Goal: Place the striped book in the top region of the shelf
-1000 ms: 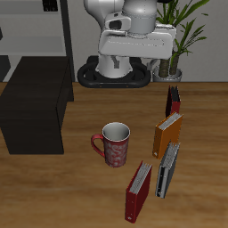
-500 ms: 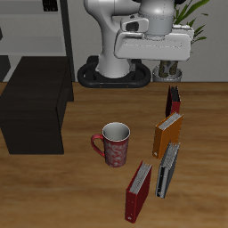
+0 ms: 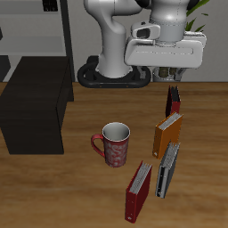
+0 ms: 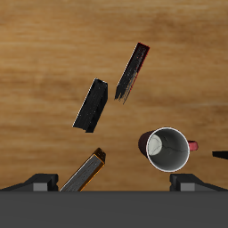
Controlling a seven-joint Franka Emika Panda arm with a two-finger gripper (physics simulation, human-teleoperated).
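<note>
The striped book [image 3: 167, 169] stands on edge near the table's front edge, pale grey-white, between a red book [image 3: 137, 190] and an orange book [image 3: 166, 134]. In the wrist view the striped book [image 4: 91, 104] looks dark and lies well ahead of the fingers. The black shelf [image 3: 36, 102] sits at the far side of the table from the books, its flat top bare. My gripper [image 3: 166, 77] hangs high above the back of the book row, open and empty. Its fingers [image 4: 40, 183] stand wide apart in the wrist view.
A red mug [image 3: 113, 142] stands mid-table between the shelf and the books, and shows in the wrist view [image 4: 167, 149]. A dark red book [image 3: 173, 100] stands farthest back. A tall grey rack [image 3: 36, 27] rises behind the shelf. A potted plant [image 3: 183, 22] stands at the back.
The arm has swung sideways from above the robot's base to above the back of the book row, and the hand is a little lower. The books, mug and shelf have not moved.
</note>
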